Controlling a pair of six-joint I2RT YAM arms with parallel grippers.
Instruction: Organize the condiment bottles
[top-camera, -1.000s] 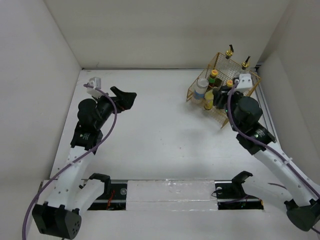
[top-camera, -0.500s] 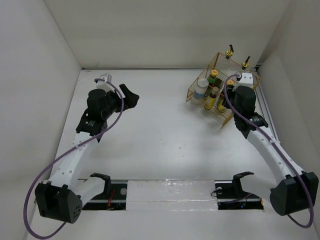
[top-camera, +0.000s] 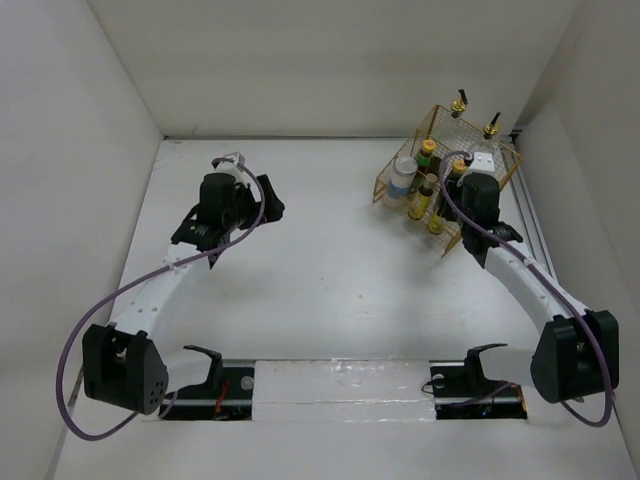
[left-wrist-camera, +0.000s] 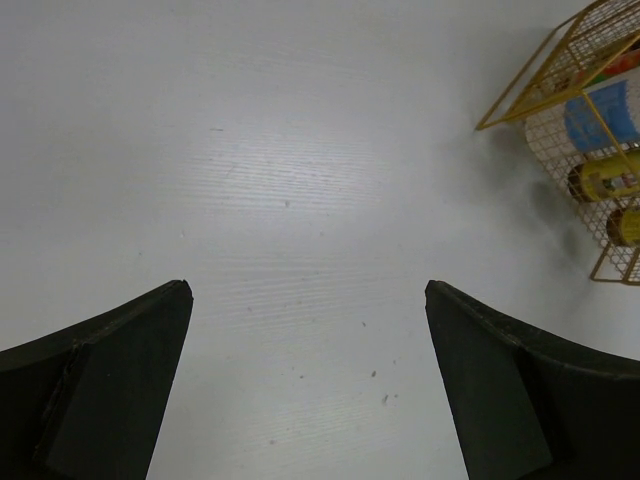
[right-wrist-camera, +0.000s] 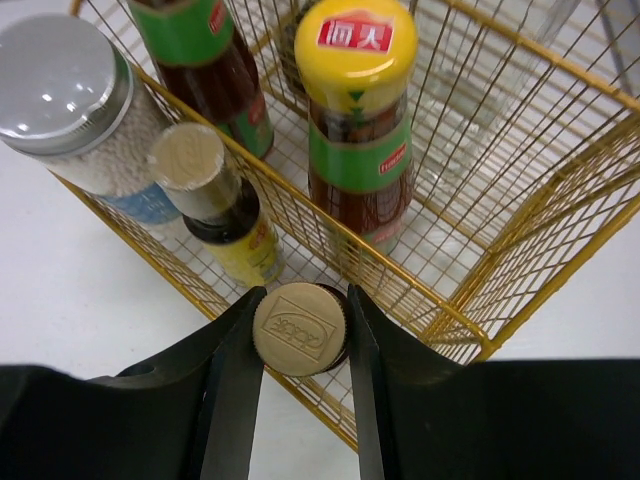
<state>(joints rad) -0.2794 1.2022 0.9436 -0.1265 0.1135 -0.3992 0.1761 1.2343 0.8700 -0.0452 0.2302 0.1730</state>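
Note:
My right gripper (right-wrist-camera: 300, 330) is shut on the brown cap of a small yellow bottle (right-wrist-camera: 300, 328) at the near rim of the gold wire basket (right-wrist-camera: 480, 342). I cannot tell whether the bottle rests on the basket floor. In the basket stand the second small brown-capped bottle (right-wrist-camera: 205, 175), two green-red-labelled yellow-capped bottles (right-wrist-camera: 355, 60) (right-wrist-camera: 200, 40), the white blue-banded bottle (right-wrist-camera: 60, 90) and clear glass (right-wrist-camera: 470, 80). In the top view the right gripper (top-camera: 447, 203) is over the basket's near side, and two gold pourers (top-camera: 459, 103) (top-camera: 491, 127) stick up. My left gripper (left-wrist-camera: 305, 290) is open and empty.
The basket (top-camera: 497, 150) stands at the back right, close to the right wall. The left gripper (top-camera: 270, 200) hovers over bare white table (left-wrist-camera: 300, 150) at the middle left; the basket's corner (left-wrist-camera: 545, 90) shows at the upper right of its view.
The right wrist has swung in over the basket's near side with the small bottle. The left arm has stretched out, carrying its open gripper a little to the right.

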